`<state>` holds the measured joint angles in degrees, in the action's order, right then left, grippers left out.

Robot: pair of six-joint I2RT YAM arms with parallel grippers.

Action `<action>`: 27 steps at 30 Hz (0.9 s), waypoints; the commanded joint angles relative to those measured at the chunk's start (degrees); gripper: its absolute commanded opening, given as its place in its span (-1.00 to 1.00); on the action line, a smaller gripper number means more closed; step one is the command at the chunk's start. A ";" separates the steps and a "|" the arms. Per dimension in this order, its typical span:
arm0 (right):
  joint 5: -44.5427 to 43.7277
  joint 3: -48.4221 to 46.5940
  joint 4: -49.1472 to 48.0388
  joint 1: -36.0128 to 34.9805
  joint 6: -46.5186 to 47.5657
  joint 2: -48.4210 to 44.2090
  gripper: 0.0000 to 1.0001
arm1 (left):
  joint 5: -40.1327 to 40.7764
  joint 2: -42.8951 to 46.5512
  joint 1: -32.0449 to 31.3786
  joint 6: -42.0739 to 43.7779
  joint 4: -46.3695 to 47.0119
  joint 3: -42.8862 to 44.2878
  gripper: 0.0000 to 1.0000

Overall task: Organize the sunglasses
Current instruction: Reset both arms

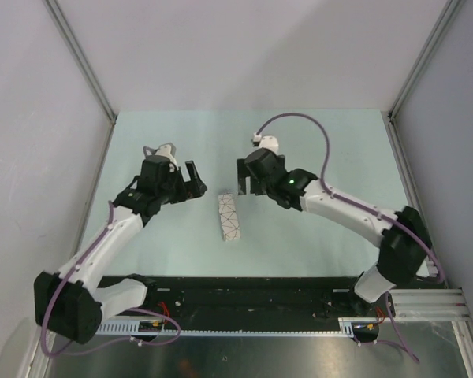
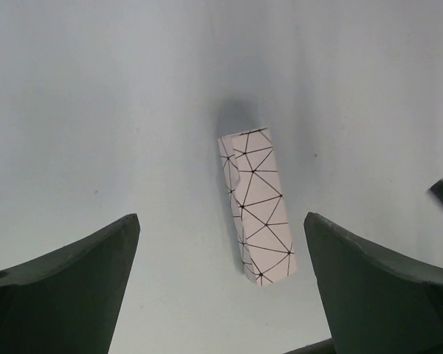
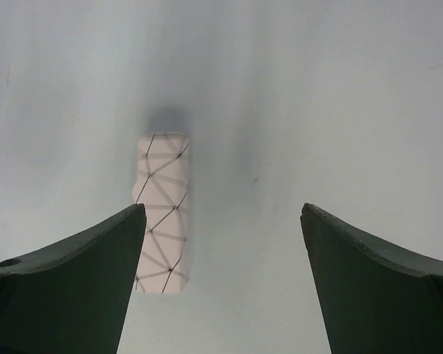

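Left gripper (image 1: 194,181) and right gripper (image 1: 248,185): jaws spread, holding nothing.
White case (image 1: 228,220) lies on the table (image 1: 315,236), at 4 o'clock from the left gripper and 7 o'clock from the right gripper; sunglasses hidden, position unknown.

Here's the case (image 1: 228,218), lying flat on the table (image 1: 339,150) about midway across, its long side running front to back with the far end leaning slightly left. Just left of the case's far end hangs the left gripper (image 1: 195,181), close by but apart from it. Just right of that same far end, and a touch farther back, hangs the right gripper (image 1: 250,187), also not touching it.
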<state>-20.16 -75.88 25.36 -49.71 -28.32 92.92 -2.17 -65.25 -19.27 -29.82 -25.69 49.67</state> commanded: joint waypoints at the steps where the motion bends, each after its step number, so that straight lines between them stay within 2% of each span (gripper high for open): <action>1: -16.47 -1.29 5.12 2.16 -2.53 -9.58 0.84 | 2.96 6.97 -0.33 5.91 -0.67 3.59 1.00; 6: -28.50 -0.42 8.91 4.54 -7.10 -17.41 0.85 | 5.34 12.95 -0.33 9.52 -1.82 6.93 1.00; 9: -33.44 1.43 7.25 5.24 -6.75 -23.39 0.85 | 6.48 14.01 -0.33 11.10 -2.95 9.38 1.00; 20: -30.03 2.14 6.19 10.69 -3.85 -31.31 0.89 | 8.24 12.87 -0.33 14.36 -5.16 18.70 1.00; 27: -27.74 2.05 6.10 12.45 -2.89 -32.02 0.90 | 10.26 13.39 -0.33 13.57 -5.16 18.97 1.00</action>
